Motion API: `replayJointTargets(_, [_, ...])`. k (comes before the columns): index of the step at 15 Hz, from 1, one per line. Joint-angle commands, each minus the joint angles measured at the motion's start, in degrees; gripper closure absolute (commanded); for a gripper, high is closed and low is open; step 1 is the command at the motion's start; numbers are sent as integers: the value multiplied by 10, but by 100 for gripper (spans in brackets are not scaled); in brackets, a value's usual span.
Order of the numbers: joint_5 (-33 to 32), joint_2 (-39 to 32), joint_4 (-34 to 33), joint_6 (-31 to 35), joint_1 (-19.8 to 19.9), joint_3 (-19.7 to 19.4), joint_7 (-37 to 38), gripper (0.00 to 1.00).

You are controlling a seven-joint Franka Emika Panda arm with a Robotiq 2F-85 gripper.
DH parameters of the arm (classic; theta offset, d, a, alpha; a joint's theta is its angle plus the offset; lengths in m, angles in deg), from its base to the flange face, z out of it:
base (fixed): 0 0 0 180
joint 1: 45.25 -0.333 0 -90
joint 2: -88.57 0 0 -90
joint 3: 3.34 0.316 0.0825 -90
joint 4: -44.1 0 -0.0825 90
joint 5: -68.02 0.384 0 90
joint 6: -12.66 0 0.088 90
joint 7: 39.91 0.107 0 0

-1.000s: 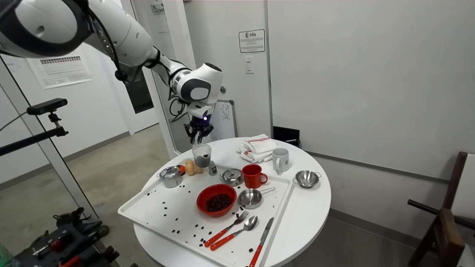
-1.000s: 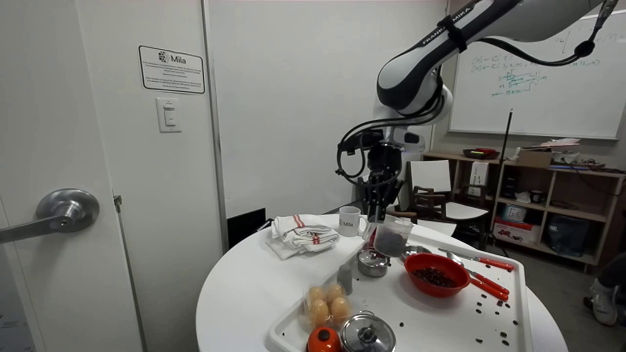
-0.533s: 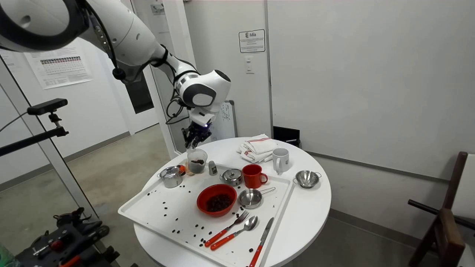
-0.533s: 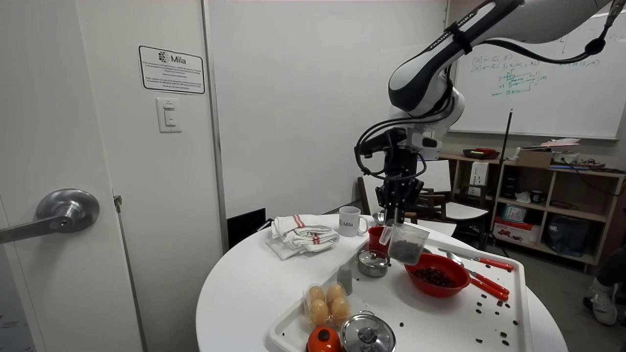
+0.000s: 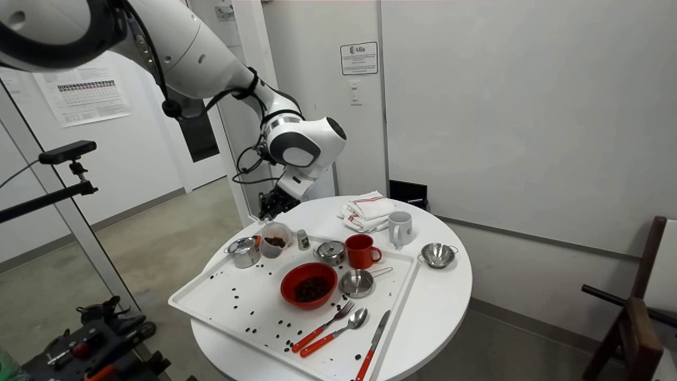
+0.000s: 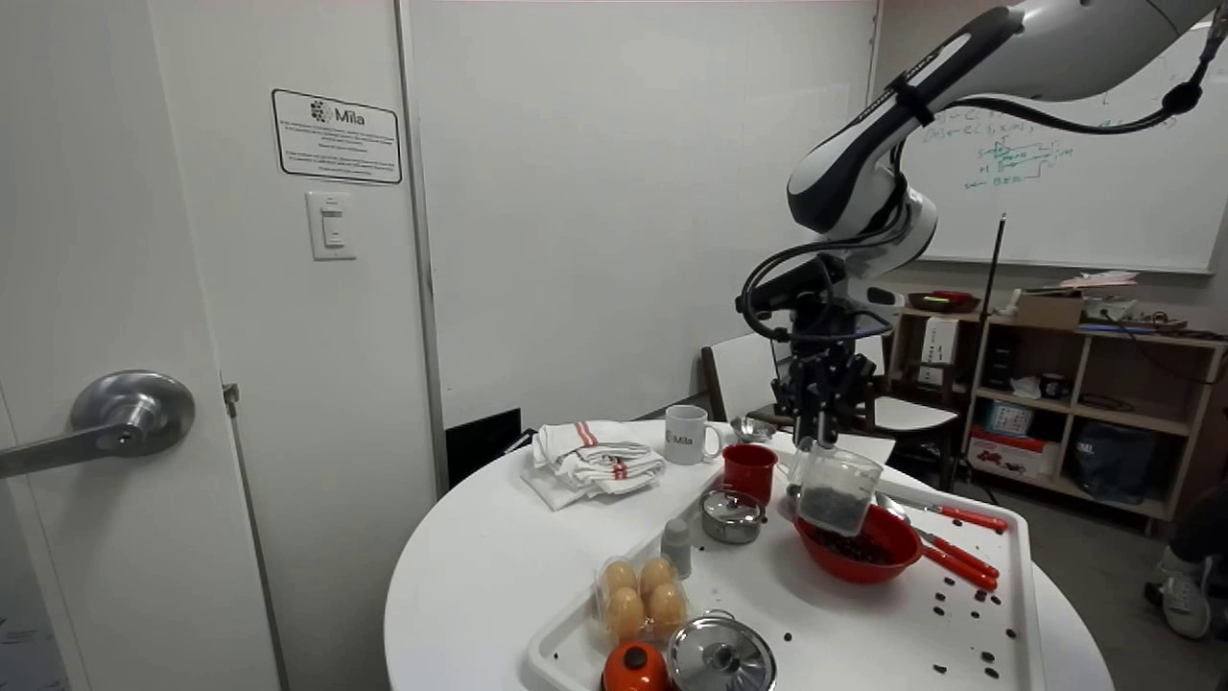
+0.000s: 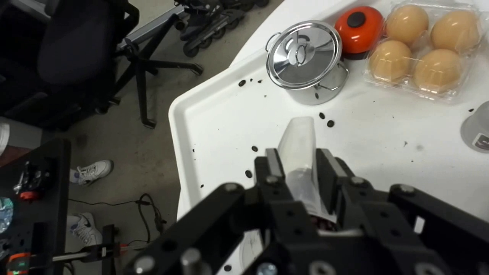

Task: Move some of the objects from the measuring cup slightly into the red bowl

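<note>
The clear measuring cup [image 5: 275, 241] holds dark beans and is tilted, its mouth leaning toward the red bowl in an exterior view. My gripper [image 5: 267, 216] is shut on its handle, which shows between the fingers [image 7: 300, 164] in the wrist view [image 7: 301, 143]. In an exterior view the cup [image 6: 840, 485] overlaps the back of the red bowl [image 6: 863, 572]; there my gripper [image 6: 815, 430] is above it. The glossy red bowl [image 5: 309, 304] sits on the tray with dark beans [image 5: 312, 289] inside. The bowl is out of view in the wrist view.
The white tray [image 5: 211, 301] bears scattered beans, a lidded pot [image 5: 244, 253], a small lidded pan [image 5: 330, 253], a red cup [image 5: 361, 251], a grey shaker [image 6: 675, 547], eggs [image 6: 643, 600] and red-handled cutlery [image 5: 322, 341]. A white mug [image 5: 400, 228] and towels [image 5: 367, 211] stand behind.
The cup has moved sideways and tilted further, its mouth turning toward the camera in an exterior view. It has come across in front of the bowl's back part in an exterior view.
</note>
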Motion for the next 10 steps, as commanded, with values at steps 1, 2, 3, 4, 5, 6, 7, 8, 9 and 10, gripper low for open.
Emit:
replayJointTargets(1, [38,9,14,-51,17,-10,-80,90])
replayJointTargets(2, [49,5,10,-68,24,-11,-105,90])
replayJointTargets(3, [60,3,8,-85,30,-13,-127,90])
replayJointTargets(4, [74,1,6,-103,37,-15,-150,90])
replayJointTargets(5, [84,0,7,-117,40,-19,-168,90])
replayJointTargets(6, [95,0,8,-133,44,-23,-187,90])
replayJointTargets(7, [103,0,9,-147,46,-29,-203,90])
replayJointTargets(8, [113,-1,9,-161,48,-33,-217,90])
replayJointTargets(9, [124,-2,10,-171,49,-38,-227,90])
replayJointTargets(10, [136,-3,10,-182,50,-41,-239,90])
